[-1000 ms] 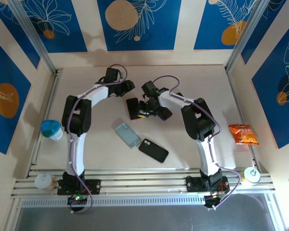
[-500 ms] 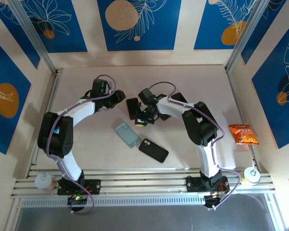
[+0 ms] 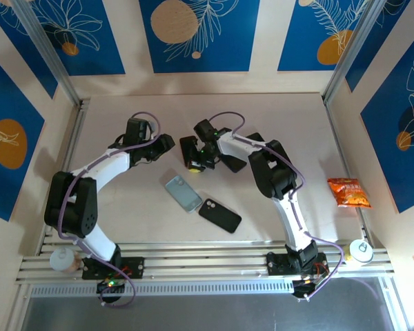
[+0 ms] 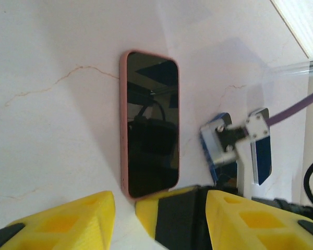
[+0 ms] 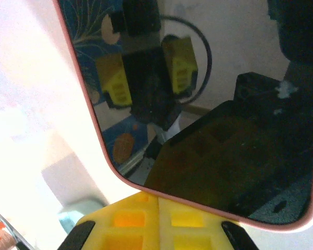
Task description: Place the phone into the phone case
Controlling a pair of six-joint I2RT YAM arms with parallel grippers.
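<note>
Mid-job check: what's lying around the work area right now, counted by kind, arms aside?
Phones or cases lying flat: 4 (pink-edged one, pale blue one, black one, dark one under the right arm)
Snack bag: 1
Cups at the front rail: 2 (left cup, right cup)
Teal-lidded cup under the left arm: 1
Total: 8
</note>
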